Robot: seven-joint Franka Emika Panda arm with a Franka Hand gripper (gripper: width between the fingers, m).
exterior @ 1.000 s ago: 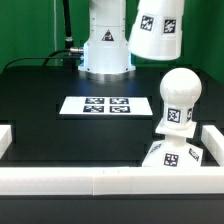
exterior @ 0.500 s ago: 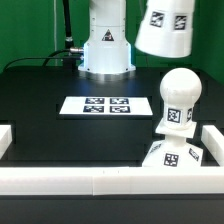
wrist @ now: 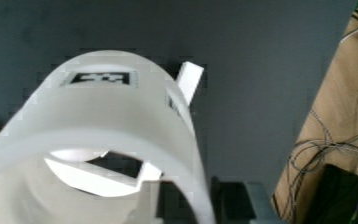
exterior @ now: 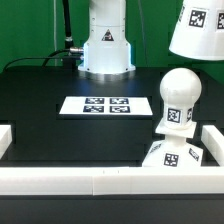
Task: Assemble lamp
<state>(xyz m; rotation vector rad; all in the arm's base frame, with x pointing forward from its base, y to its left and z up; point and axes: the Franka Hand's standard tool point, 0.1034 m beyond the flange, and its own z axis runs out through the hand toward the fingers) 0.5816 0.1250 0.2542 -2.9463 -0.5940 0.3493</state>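
We carry the white shade [exterior: 201, 28] high above the bench [exterior: 60, 85], toward the exterior view's right. The hand is out of view there; the wrist view shows the shade [wrist: 101, 110] close under it, apparently gripped. The bulb [exterior: 177, 98] stands on the base [exterior: 172, 153] below. We should centre the shade over the bulb, then lower straight, minding the white rail [exterior: 100, 180].
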